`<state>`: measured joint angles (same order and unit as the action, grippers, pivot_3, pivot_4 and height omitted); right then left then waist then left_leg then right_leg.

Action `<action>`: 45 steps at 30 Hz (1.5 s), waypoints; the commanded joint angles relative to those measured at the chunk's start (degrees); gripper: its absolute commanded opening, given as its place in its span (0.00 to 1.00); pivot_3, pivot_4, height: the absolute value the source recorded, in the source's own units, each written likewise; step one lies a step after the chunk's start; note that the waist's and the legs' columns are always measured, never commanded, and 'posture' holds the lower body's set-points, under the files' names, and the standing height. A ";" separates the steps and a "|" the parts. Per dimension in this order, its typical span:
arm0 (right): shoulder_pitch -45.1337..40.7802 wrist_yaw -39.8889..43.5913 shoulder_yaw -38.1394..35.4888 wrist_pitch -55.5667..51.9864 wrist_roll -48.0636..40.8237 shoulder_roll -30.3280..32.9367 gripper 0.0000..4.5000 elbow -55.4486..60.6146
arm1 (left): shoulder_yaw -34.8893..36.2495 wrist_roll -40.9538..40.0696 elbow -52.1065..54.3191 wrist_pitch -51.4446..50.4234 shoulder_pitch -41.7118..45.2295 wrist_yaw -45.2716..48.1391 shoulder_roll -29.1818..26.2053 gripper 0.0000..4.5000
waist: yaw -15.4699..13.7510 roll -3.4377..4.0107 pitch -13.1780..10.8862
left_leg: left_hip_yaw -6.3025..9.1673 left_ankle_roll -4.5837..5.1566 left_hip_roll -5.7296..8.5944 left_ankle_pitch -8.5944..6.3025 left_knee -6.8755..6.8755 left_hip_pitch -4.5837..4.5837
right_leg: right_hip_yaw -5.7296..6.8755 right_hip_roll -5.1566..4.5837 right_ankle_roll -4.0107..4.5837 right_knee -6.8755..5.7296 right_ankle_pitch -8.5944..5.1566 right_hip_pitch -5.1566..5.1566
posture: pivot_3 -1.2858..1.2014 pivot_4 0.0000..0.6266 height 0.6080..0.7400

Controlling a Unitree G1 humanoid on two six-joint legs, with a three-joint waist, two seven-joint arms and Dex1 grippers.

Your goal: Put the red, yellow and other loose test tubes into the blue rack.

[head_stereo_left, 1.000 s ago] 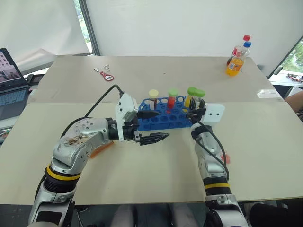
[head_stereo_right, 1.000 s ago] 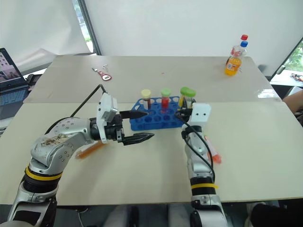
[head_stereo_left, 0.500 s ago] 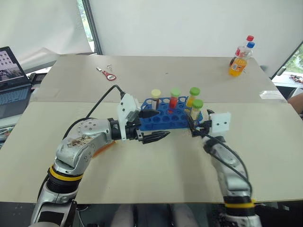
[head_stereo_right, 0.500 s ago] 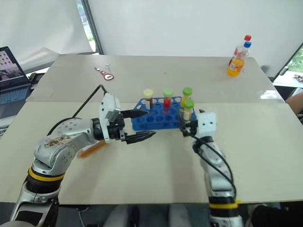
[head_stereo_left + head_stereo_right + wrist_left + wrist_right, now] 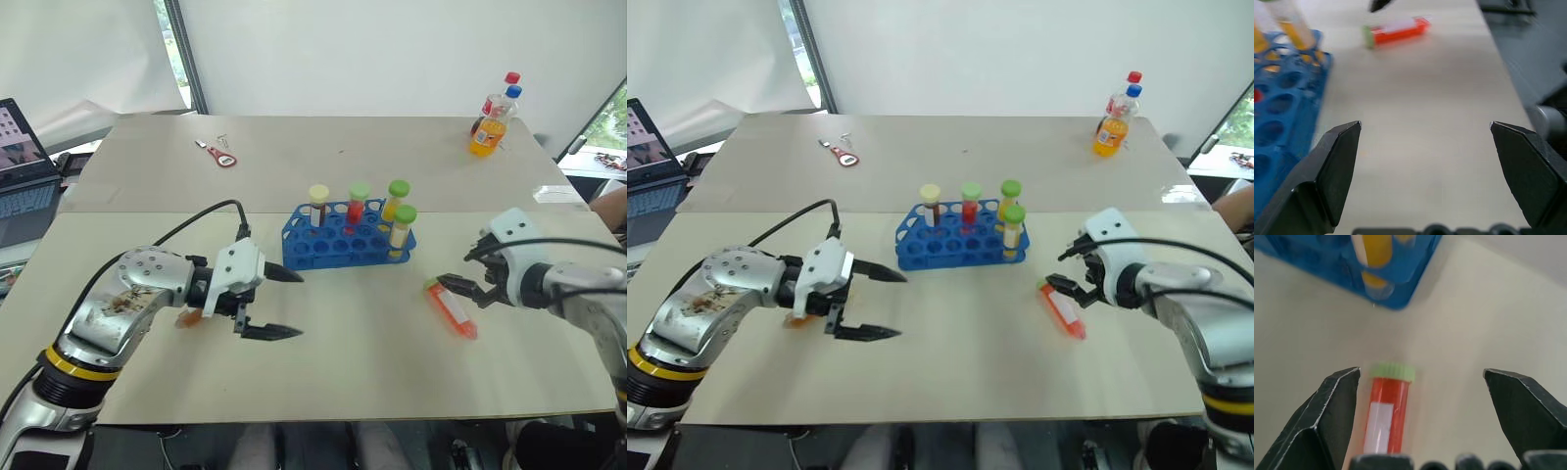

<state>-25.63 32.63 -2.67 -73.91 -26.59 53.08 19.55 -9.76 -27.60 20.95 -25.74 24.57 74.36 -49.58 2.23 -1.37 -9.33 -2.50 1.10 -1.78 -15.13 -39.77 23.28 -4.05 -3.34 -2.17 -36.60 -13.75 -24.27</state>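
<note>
Four tubes (image 5: pixel 403 225) upright in blue rack (image 5: pixel 346 247); both pincers (image 5: pixel 269 305) (image 5: pixel 457 289) agape, empty.

Bright even daylight, soft faint shadows on the pale bench (image 5: pixel 343 352), head views sharp, wrist views blurred beyond the dark pincer fingers (image 5: pixel 1337 166)

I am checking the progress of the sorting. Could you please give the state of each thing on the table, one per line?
blue rack: upright on the table, holding four tubes.
Four racked tubes: standing upright, capped.
Red test tube: lying on its side on the table, capped, not held.
Left gripper: open, empty.
Right gripper: open, beside the lying red tube.
Soda bottle: upright, capped, far corner.
</note>
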 commanded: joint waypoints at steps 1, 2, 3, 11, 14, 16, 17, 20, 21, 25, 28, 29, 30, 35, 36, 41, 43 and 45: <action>-5.94 2.53 4.21 -5.03 -0.55 1.19 0.99 -6.39 | 1.12 -2.32 4.07 1.44 -0.46 3.26 -1.20 1.00 | -0.33 -0.01 -0.01 | -0.03 0.01 0.01 -0.01 -0.01 0.03 | 0.00 -0.01 -0.01 0.01 0.00 -0.01 | 0.52 0.24 1.00; -7.26 3.15 5.73 -5.37 -0.21 1.45 0.99 -8.03 | 1.14 -2.21 4.40 1.60 -0.61 3.27 -1.17 1.00 | -0.54 -0.01 0.00 | -0.05 0.01 0.03 -0.01 -0.01 0.06 | 0.01 -0.02 -0.03 0.03 -0.01 -0.01 | 0.52 0.24 1.00; -8.59 3.93 7.64 -5.55 0.22 1.72 0.99 -9.81 | 1.07 -1.44 4.54 2.53 -0.96 3.28 -1.17 1.00 | -0.72 -0.01 0.00 | -0.07 0.03 0.03 -0.02 -0.02 0.07 | 0.01 -0.02 -0.04 0.05 -0.01 -0.01 | 0.52 0.24 1.00; -14.57 10.27 18.54 -7.52 0.64 3.22 0.99 -15.52 | 0.63 0.35 7.60 3.76 -3.78 0.26 -0.23 1.00 | -1.45 -0.01 0.00 | -0.12 0.07 0.00 -0.04 -0.04 0.16 | 0.03 -0.01 -0.05 0.07 -0.01 -0.08 | 0.52 0.24 1.00; -14.89 11.01 20.22 -7.68 0.97 3.14 0.80 -15.89 | 0.43 0.67 8.30 3.76 -4.44 -0.55 -0.10 1.00 | -1.49 -0.01 0.00 | -0.13 0.07 0.00 -0.04 -0.06 0.15 | 0.02 -0.02 -0.05 0.06 0.00 -0.08 | 0.52 0.24 1.00; -14.74 11.34 20.68 -7.88 0.99 3.16 0.65 -15.53 | 0.28 0.87 8.57 3.73 -4.70 -1.01 -0.04 1.00 | -1.50 -0.01 0.00 | -0.11 0.07 0.00 -0.04 -0.07 0.14 | 0.03 -0.01 -0.05 0.03 0.00 -0.07 | 0.52 0.24 1.00; -14.60 11.45 20.74 -7.96 1.02 3.18 0.58 -15.29 | 0.22 0.95 8.60 3.80 -4.75 -1.14 -0.04 1.00 | -1.49 -0.01 0.00 | -0.12 0.07 0.00 -0.04 -0.07 0.13 | 0.03 -0.01 -0.05 0.02 0.00 -0.07 | 0.52 0.24 1.00; -14.29 11.86 20.18 -8.22 0.64 3.11 0.35 -14.55 | -0.19 1.17 8.27 3.89 -4.44 -1.32 0.12 1.00 | -1.47 -0.01 0.00 | -0.12 0.07 -0.01 -0.04 -0.06 0.13 | 0.03 -0.01 -0.05 0.01 0.00 -0.07 | 0.52 0.24 1.00; -14.23 11.72 19.80 -8.58 0.51 2.94 0.27 -14.30 | -0.21 1.25 8.12 4.02 -4.47 -1.31 0.15 1.00 | -1.46 -0.01 0.00 | -0.12 0.07 -0.01 -0.04 -0.06 0.13 | 0.03 0.00 -0.05 0.01 0.00 -0.07 | 0.52 0.24 1.00; -13.09 12.52 15.47 -9.62 -1.87 4.30 0.22 -9.54 | 0.74 1.21 6.49 3.79 -4.66 -1.54 0.06 1.00 | -1.52 -0.01 0.00 | -0.11 0.07 -0.01 -0.04 -0.06 0.14 | 0.03 0.00 -0.05 0.00 0.00 -0.08 | 0.52 0.24 1.00; -12.26 13.38 8.29 -11.75 -6.46 2.74 0.22 -3.13 | 2.96 0.51 4.45 3.30 -4.89 -3.08 0.35 1.00 | -1.52 0.00 -0.01 | -0.04 0.07 -0.01 -0.04 -0.06 0.16 | 0.03 -0.01 -0.05 -0.03 0.00 -0.11 | 0.52 0.24 1.00; -11.71 12.91 6.28 -11.57 -7.43 1.51 0.22 -1.07 | 3.58 0.13 4.01 3.18 -5.05 -3.48 0.45 1.00 | -1.51 -0.01 -0.01 | 0.09 0.07 -0.02 -0.04 -0.06 0.16 | 0.03 -0.01 -0.05 -0.04 0.00 -0.12 | 0.52 0.24 1.00; -11.39 11.81 3.46 -11.74 -8.55 -1.12 0.22 0.98 | 4.25 -0.23 3.56 2.94 -5.21 -3.98 0.56 1.00 | -1.39 -0.02 0.00 | 0.17 0.07 -0.03 -0.04 -0.07 0.15 | 0.04 0.00 -0.05 -0.05 0.00 -0.12 | 0.52 0.24 1.00; -7.40 2.36 -5.16 -2.94 -7.84 -16.81 0.22 9.15 | 7.79 -2.80 2.05 1.24 -5.54 -7.15 2.48 1.00 | -1.33 -0.03 0.00 | 0.32 0.07 -0.05 -0.04 -0.07 0.09 | 0.05 0.04 -0.05 -0.12 0.00 -0.07 | 0.52 0.24 1.00; -6.29 0.85 -5.44 -0.13 -7.20 -19.26 0.22 10.32 | 8.26 -2.93 1.84 1.20 -5.60 -7.50 2.71 1.00 | -1.37 -0.03 0.00 | 0.33 0.07 -0.05 -0.04 -0.07 0.11 | 0.05 0.04 -0.05 -0.14 0.00 -0.08 | 0.52 0.24 1.00; -2.92 -10.22 -2.29 26.14 2.79 -35.41 0.22 7.13 | 9.27 -3.48 1.14 -0.33 -5.53 -8.10 2.44 1.00 | -1.36 -0.02 0.00 | 0.32 0.03 0.02 -0.02 -0.11 0.20 | 0.06 -0.02 -0.08 -0.16 0.01 -0.15 | 0.52 0.24 1.00; -2.14 -11.36 0.75 34.42 7.42 -37.30 0.22 4.80 | 9.24 -3.45 1.26 -1.04 -5.18 -8.12 2.33 1.00 | -1.49 -0.02 0.00 | 0.31 0.00 0.04 0.00 -0.12 0.17 | 0.06 -0.04 -0.09 -0.18 0.02 -0.14 | 0.52 0.24 1.00; -1.70 -12.82 3.15 41.64 11.47 -38.59 0.22 1.76 | 9.27 -3.94 1.60 -2.25 -4.61 -8.12 2.31 1.00 | -1.45 -0.02 0.00 | 0.26 0.00 0.05 0.00 -0.11 0.16 | 0.10 -0.04 -0.09 -0.18 0.02 -0.12 | 0.52 0.24 1.00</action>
<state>-27.57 20.90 -0.05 -37.83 -17.46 14.71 21.31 -1.57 -30.06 21.51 -27.36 19.06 66.34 -46.80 0.78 -1.39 -9.33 -2.28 1.09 -1.73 -15.13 -39.87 23.42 -3.95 -3.38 -2.25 -36.78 -13.73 -24.39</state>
